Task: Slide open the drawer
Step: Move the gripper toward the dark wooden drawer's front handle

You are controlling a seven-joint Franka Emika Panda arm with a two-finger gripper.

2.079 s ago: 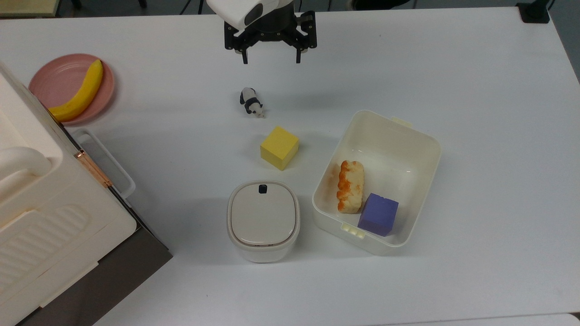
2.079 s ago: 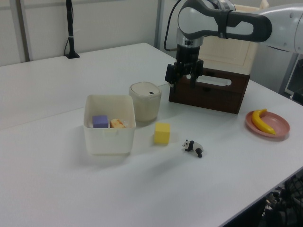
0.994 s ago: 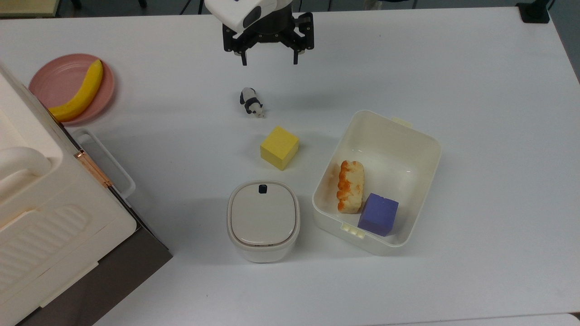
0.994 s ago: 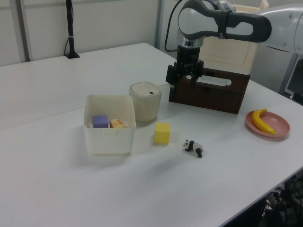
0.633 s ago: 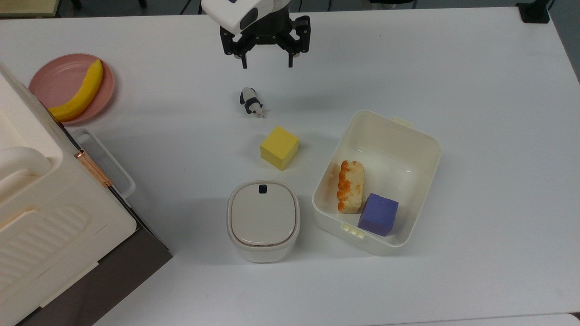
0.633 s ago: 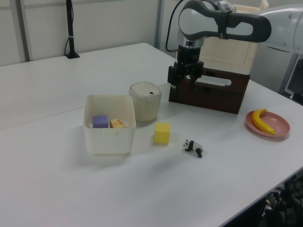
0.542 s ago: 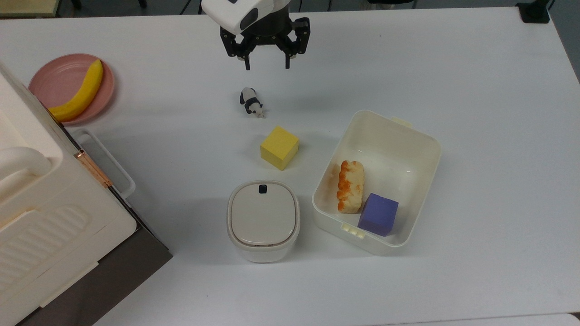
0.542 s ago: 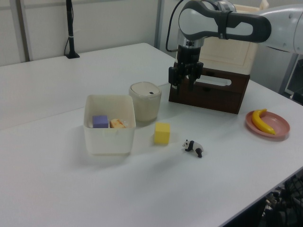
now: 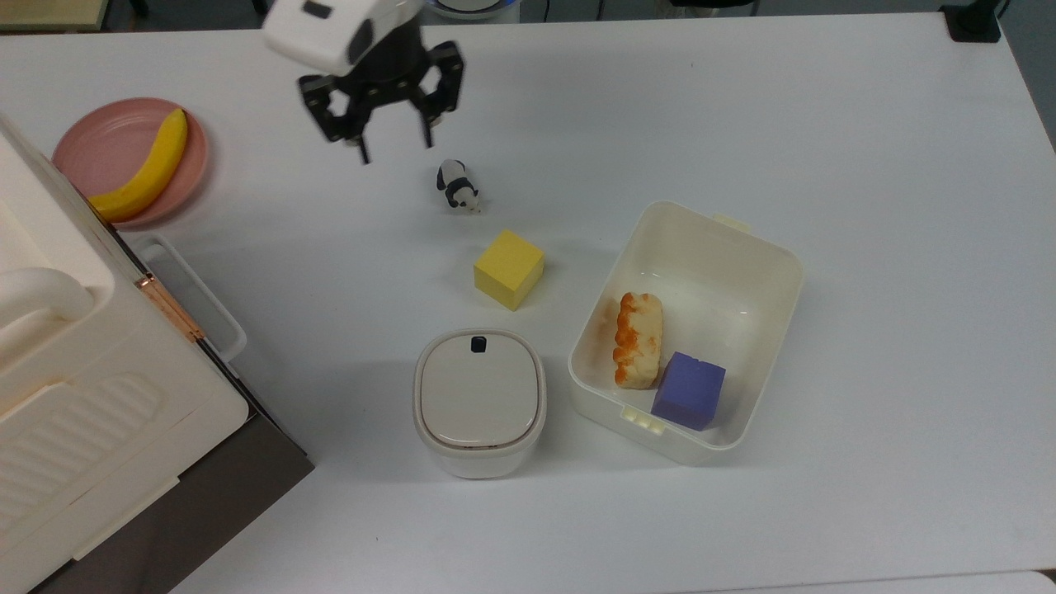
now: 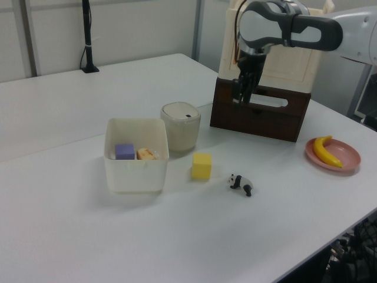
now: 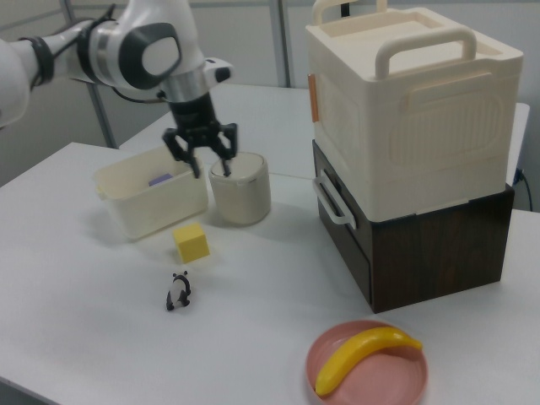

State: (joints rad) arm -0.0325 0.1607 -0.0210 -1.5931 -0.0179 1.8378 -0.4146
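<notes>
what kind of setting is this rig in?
Likely a lab or office tabletop workspace: a plain white table, toy props such as a panda figurine and a yellow block, and partition panels behind in the left view.

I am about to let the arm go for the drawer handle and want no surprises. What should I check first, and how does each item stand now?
1. end effector open and empty: ok.
2. drawer closed, front flush: ok.
3. handle unobstructed: ok.
4. end effector at the handle: not ok, it hangs apart from it over the table.
5. Slide-out space in front of the drawer free: ok; panda and yellow cube sit off to the side.
</notes>
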